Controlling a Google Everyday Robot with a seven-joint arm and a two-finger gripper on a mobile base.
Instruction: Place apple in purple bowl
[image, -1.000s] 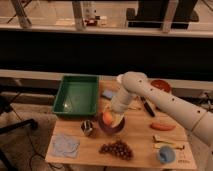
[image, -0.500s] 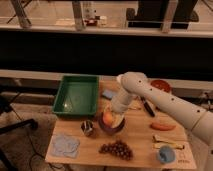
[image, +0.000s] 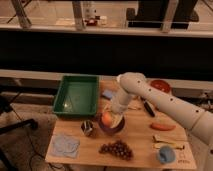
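Note:
The apple (image: 107, 119), orange-red, sits at the left side of the purple bowl (image: 111, 127) near the middle of the wooden table (image: 135, 145). My gripper (image: 114, 116) is right over the bowl, just right of the apple and close against it. The white arm (image: 160, 100) reaches in from the right edge and hides part of the bowl's back rim.
A green tray (image: 76, 95) stands at the back left. A small dark cup (image: 88, 128) is left of the bowl, a blue cloth (image: 65, 145) at front left, grapes (image: 116, 148) in front, a carrot (image: 162, 127), a blue cup (image: 166, 155) and a red bowl (image: 160, 85) at right.
The gripper and apple have barely moved at the purple bowl. Nothing else has moved.

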